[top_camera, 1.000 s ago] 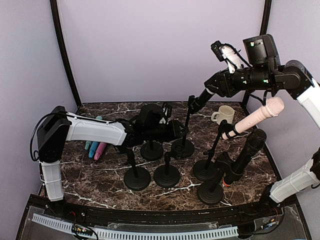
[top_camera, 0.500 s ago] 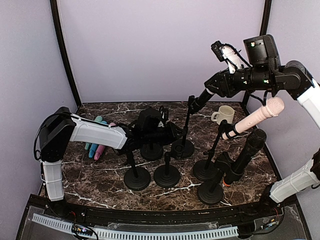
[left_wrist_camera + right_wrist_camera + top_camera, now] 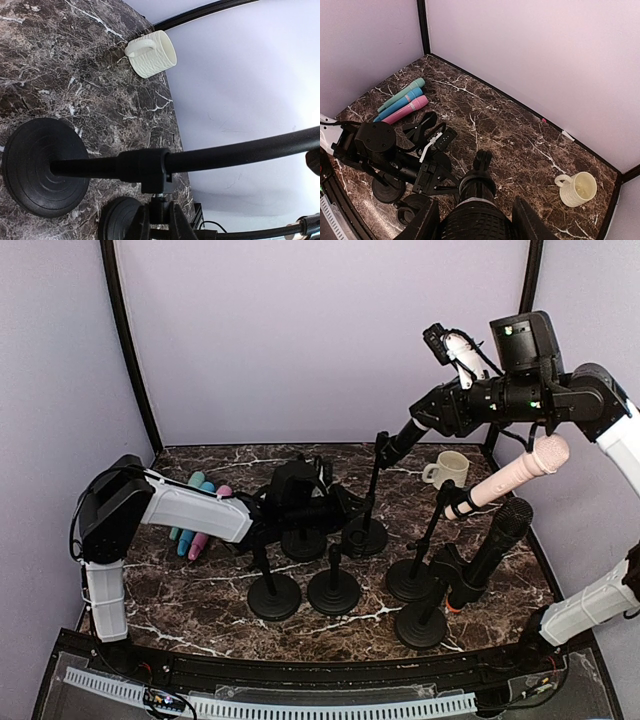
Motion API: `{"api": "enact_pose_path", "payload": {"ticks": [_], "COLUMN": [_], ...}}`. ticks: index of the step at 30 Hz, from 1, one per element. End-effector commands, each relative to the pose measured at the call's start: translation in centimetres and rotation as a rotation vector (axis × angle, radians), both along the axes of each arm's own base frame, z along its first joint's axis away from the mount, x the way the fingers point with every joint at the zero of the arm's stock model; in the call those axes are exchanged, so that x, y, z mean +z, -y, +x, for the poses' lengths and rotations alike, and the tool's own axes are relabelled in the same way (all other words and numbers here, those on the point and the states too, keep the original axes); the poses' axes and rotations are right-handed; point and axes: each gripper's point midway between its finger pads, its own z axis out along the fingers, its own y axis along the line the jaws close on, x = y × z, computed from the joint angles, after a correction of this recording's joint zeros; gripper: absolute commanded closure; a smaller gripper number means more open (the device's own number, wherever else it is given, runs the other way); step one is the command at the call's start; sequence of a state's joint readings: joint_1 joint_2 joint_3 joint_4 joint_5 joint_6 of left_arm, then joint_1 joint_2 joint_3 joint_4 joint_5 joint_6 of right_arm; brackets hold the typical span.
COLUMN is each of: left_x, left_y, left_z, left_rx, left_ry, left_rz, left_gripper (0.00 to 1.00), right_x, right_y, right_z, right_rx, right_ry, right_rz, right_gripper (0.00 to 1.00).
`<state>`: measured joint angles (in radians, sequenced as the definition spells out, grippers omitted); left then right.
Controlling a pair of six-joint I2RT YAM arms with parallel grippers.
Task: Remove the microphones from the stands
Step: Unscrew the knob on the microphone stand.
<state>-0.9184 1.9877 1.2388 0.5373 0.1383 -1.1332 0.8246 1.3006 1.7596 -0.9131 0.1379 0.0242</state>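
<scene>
A black microphone (image 3: pixel 403 434) slants down from my right gripper (image 3: pixel 425 418) to the clip on top of a black stand (image 3: pixel 375 485) at the table's middle back. I cannot tell whether its tail sits in the clip or just touches it. The right wrist view shows the microphone (image 3: pixel 477 192) filling the gap between my right gripper's (image 3: pixel 477 217) fingers. My left gripper (image 3: pixel 347 506) reaches in from the left, shut on the stand's pole joint. In the left wrist view its fingers (image 3: pixel 141 222) pinch the knob under the pole (image 3: pixel 145 167).
A pink microphone (image 3: pixel 515 472) and another black microphone (image 3: pixel 497 543) sit on stands at the right. Several empty stands (image 3: pixel 333 590) crowd the front middle. Three coloured microphones (image 3: pixel 195 530) lie at the left. A cream mug (image 3: pixel 448 468) stands at the back right.
My left arm has shifted slightly, its forearm a little lower and nearer. My right gripper and the black microphone have barely moved.
</scene>
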Motion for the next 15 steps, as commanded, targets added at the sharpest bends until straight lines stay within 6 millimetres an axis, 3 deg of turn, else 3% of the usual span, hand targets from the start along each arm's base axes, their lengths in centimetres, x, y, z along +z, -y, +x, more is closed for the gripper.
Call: {"api": "enact_pose_path", "payload": {"ticks": [1, 15], "left_x": [0.10, 0.49], "left_y": [-0.14, 0.25], "left_z": [0.94, 0.96], "left_rx": [0.049, 0.076], "left_ry": [-0.017, -0.123], "left_rz": [-0.100, -0.238], "left_gripper": [1.00, 1.00], "right_x": [0.85, 1.14], "right_y": [0.01, -0.07], "right_z": [-0.88, -1.09], "right_rx": [0.039, 0.055], "right_ry": [0.017, 0.027], "right_rz": [0.036, 0.039], "right_gripper": [0.85, 0.86]}}
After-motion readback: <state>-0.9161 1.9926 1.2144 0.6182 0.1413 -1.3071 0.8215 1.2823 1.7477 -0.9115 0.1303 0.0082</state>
